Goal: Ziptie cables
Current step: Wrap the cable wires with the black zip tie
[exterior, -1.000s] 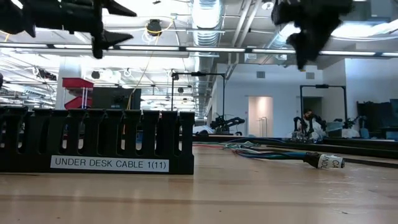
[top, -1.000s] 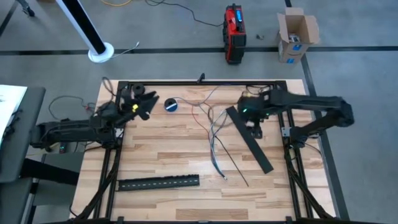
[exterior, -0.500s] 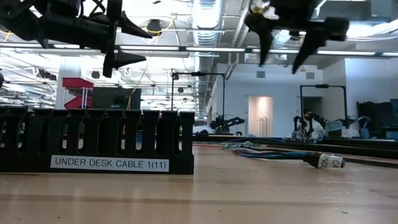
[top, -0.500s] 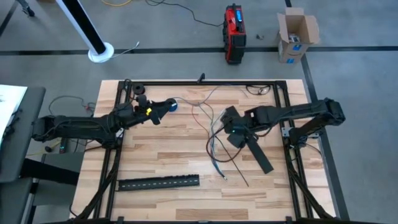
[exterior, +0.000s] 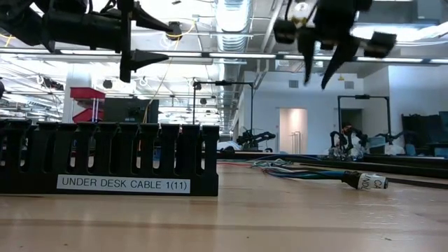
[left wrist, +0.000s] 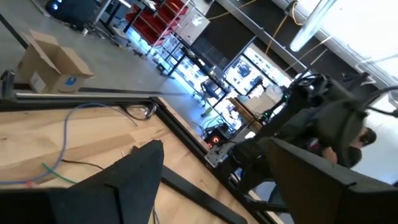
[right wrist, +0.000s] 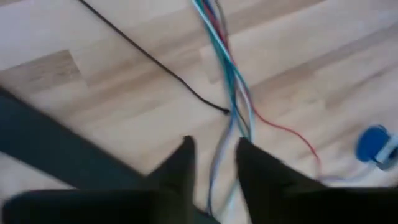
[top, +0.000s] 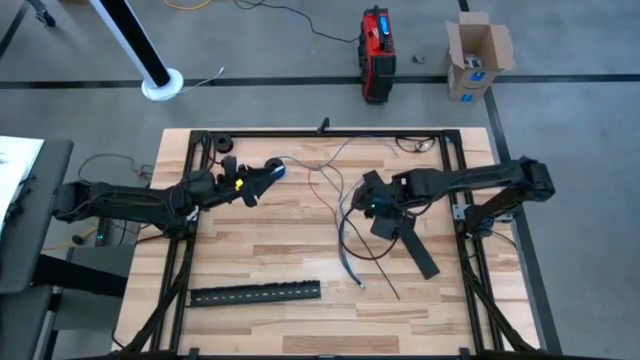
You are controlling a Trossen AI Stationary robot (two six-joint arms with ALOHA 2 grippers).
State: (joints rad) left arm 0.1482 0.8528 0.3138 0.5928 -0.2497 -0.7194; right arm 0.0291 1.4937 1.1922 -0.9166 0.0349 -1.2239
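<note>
The cables (top: 342, 215) are a loose bunch of thin grey, white, blue and dark wires lying flat on the wooden table's middle (exterior: 294, 171). My right gripper (top: 366, 203) hangs above the bunch's right side, well clear of the table (exterior: 316, 82). Its wrist view shows the wires (right wrist: 227, 93) through the narrow gap left between its fingers (right wrist: 214, 149), so it is open. My left gripper (top: 266, 180) hovers wide open at the far left, beside the blue tape roll (top: 278, 168), also high above the table (exterior: 157, 38).
A flat black strip (top: 408, 238) lies slanted just right of the cables, partly under my right arm. A slotted black cable duct (top: 255, 293) lies along the near edge (exterior: 105, 157). A black frame rail (top: 330, 133) borders the table.
My right gripper has swung from the far right toward the table's left and near edge, coming to hang over the cables, and its fingers have drawn much closer together. My left gripper has gone toward the table's right, up to the tape roll. The cables lie as before.
</note>
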